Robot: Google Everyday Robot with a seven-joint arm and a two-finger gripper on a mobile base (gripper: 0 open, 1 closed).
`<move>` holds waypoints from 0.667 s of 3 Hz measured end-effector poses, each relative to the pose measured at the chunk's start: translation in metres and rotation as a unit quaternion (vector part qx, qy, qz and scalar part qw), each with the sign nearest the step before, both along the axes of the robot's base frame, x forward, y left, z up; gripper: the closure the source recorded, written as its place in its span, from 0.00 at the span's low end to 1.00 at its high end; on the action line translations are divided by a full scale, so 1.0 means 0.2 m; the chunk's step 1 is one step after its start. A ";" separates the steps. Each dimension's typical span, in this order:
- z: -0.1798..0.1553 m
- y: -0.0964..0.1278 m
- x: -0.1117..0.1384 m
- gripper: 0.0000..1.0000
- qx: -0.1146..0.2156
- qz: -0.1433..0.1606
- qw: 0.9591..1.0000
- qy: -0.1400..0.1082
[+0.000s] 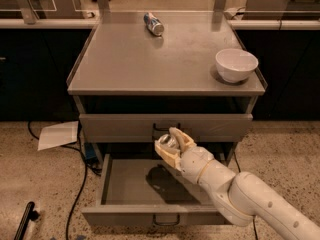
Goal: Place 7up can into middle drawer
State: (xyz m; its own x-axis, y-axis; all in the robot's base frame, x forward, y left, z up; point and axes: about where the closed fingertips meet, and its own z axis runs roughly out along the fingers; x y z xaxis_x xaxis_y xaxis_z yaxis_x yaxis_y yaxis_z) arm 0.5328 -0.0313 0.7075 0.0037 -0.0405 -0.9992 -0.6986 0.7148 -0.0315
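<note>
My gripper (172, 145) hangs over the back part of the open middle drawer (125, 186), just in front of the closed drawer above it. Its cream fingers (184, 141) are shut on the 7up can (170, 142), of which only a silvery part shows between them. The can is held above the drawer's grey floor and casts a dark shadow there. My white arm reaches in from the lower right.
A smooth blue-and-silver can (153, 24) lies on its side at the back of the cabinet top (130, 59). A white bowl (236, 64) stands at its right edge. A sheet of paper (57, 135) and black cables (80, 184) lie on the floor to the left.
</note>
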 end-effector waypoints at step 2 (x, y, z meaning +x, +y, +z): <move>-0.37 -0.15 0.05 1.00 0.033 -0.035 0.997 0.052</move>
State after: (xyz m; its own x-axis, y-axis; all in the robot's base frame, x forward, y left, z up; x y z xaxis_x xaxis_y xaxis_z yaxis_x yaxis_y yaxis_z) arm 0.5437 -0.0618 0.6333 -0.1012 0.0290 -0.9944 -0.6439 0.7601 0.0877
